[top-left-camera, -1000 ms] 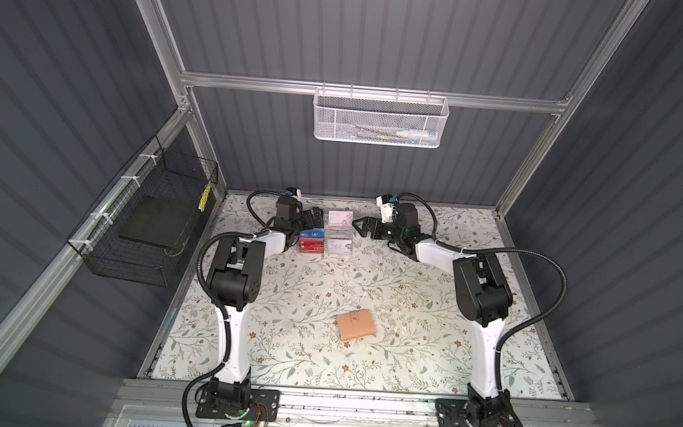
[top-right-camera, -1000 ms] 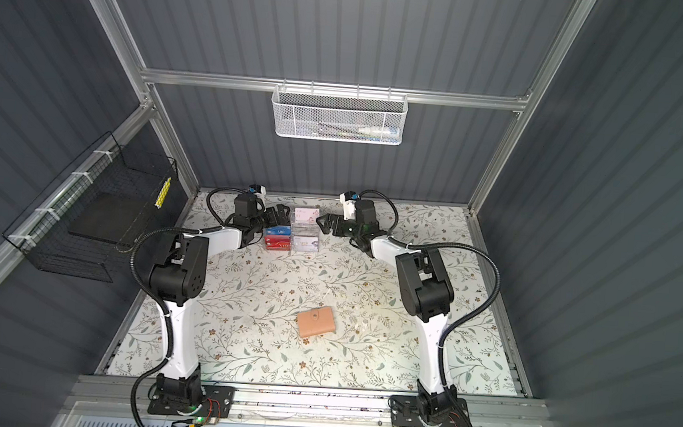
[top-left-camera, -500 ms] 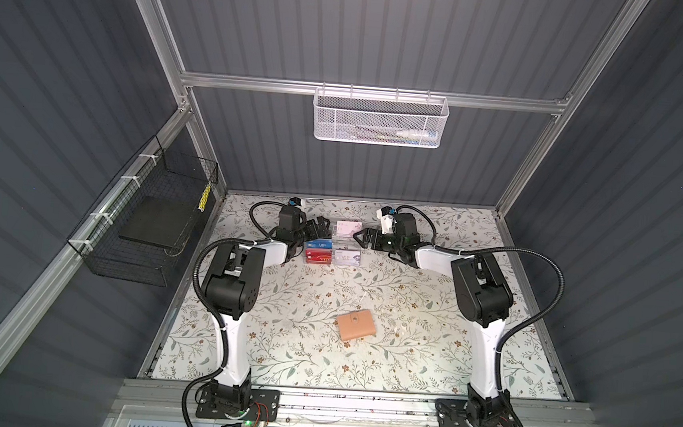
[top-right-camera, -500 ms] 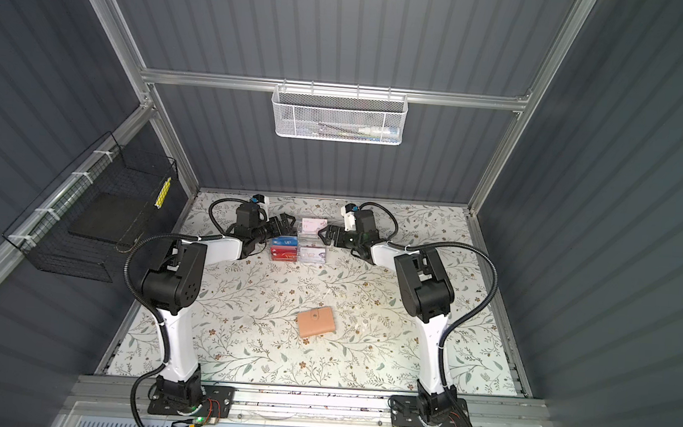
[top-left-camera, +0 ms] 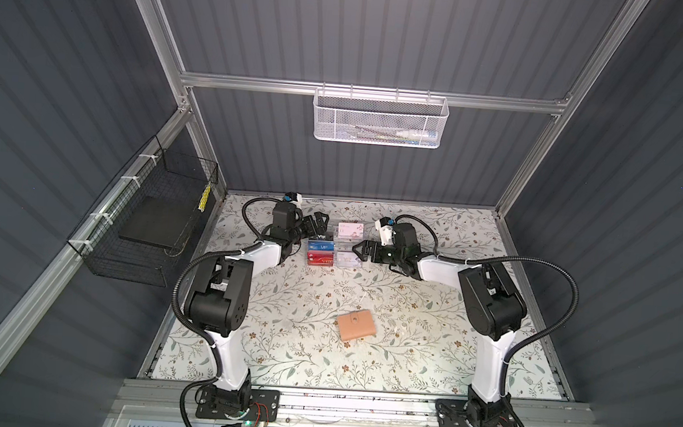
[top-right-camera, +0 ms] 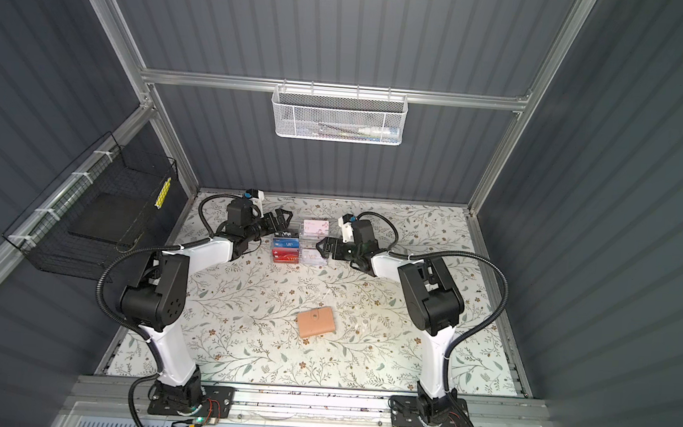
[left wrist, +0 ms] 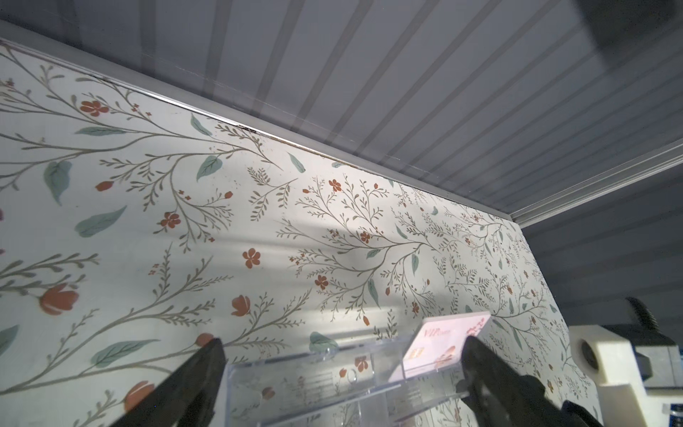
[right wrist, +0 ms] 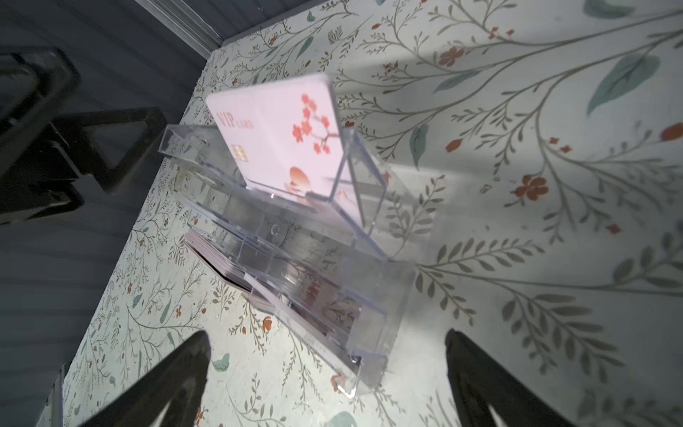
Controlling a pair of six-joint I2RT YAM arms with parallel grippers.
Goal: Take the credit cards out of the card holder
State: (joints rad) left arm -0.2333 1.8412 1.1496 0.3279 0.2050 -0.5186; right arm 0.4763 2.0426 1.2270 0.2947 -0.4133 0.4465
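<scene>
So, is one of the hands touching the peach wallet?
No, the peach wallet lies by itself, while the left hand and the right hand are both far back beside the clear card rack.

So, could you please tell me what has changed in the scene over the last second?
The clear acrylic tiered rack slid toward the front of the floral table and slightly right. The left gripper and right gripper flanking it moved with it, jaws open throughout; no grip or release shows. The closed peach leather-like card holder stayed where it was.
</scene>
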